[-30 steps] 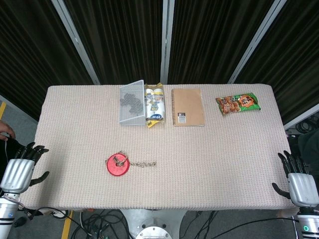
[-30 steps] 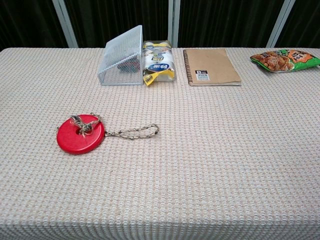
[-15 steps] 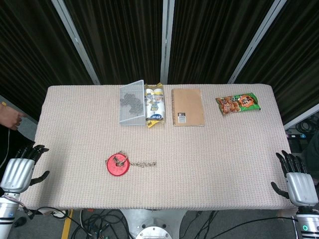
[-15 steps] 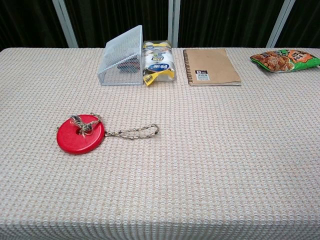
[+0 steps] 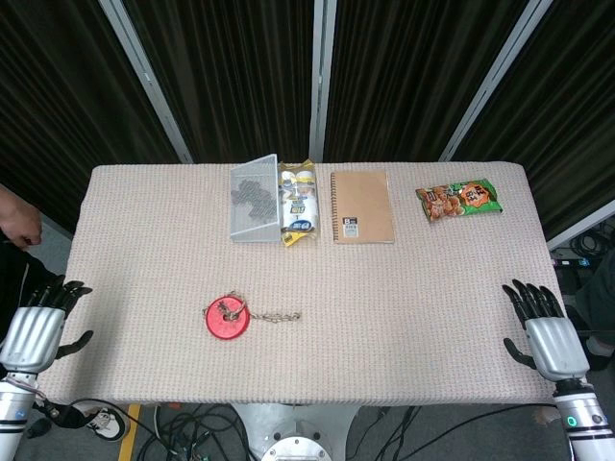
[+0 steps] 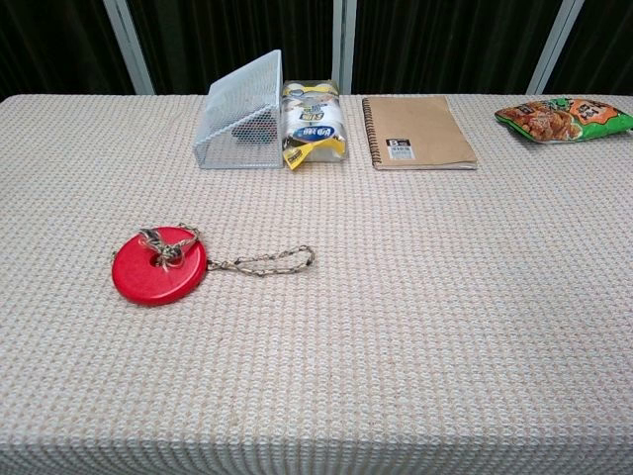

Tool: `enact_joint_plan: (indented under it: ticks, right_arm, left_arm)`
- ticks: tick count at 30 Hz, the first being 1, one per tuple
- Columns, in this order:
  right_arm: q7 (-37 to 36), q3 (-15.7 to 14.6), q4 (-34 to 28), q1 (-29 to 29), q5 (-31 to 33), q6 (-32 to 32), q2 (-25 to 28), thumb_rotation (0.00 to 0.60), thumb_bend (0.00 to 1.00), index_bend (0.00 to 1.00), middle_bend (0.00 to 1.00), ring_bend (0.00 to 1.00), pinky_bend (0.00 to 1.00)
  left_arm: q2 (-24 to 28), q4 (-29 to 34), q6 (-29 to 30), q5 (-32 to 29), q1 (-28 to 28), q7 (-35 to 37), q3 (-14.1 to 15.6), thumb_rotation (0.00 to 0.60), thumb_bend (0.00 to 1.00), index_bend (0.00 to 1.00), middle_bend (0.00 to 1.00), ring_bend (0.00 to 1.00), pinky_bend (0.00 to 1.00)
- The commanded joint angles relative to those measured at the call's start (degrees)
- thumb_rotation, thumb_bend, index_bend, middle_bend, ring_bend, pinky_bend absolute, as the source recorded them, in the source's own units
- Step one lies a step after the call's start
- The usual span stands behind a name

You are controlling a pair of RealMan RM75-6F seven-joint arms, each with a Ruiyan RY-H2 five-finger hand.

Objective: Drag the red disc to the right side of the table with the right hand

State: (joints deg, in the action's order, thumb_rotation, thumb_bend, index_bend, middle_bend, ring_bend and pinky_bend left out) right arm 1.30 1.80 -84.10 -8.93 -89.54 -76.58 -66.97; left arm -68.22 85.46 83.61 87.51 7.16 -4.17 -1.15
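Note:
The red disc lies flat on the left half of the table, a knotted cord through its middle. The cord's loop trails to the right of it. My right hand hovers over the table's front right corner, fingers spread and empty, far from the disc. Off the front left corner my left hand hangs with its fingers apart, holding nothing. Neither hand shows in the chest view.
Along the back edge stand a tipped wire mesh basket, a yellow and white packet, a brown spiral notebook and a green snack bag. A person's hand shows at the left edge.
My right hand has moved left and forward from beyond the table's right edge to over its front right corner. The disc and left hand have stayed put.

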Motion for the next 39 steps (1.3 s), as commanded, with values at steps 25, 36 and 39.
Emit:
enact_joint_plan:
  ticks: [25,36,39]
  right_arm:
    - [-1.3,8.8,-8.7,-35.4,7.9,39.3,-15.2,0.6,0.21,0.0,0.07,0.0,0.0]
    - [-9.5,9.5,-2.8,-41.1,12.1,45.3,-21.4,0.6,0.22,0.0,0.11,0.0,0.0]
    - [-11.3,9.3,-1.7,-41.7,12.3,45.5,-22.5,0.6,0.24,0.0,0.11,0.0,0.0]
  left_arm:
    - [0.1,-2.8,0.9,-1.1,-1.4,2.6,0.0,0.6,0.19,0.28,0.19,0.08,0.18]
    - [0.8,-2.7,1.0,-1.9,-1.8,3.1,-0.3,0.6,0.19,0.28,0.18,0.07,0.18]
    - [1.0,-3.0,0.9,-2.2,-2.0,3.3,-0.2,0.6,0.19,0.28,0.18,0.07,0.18]
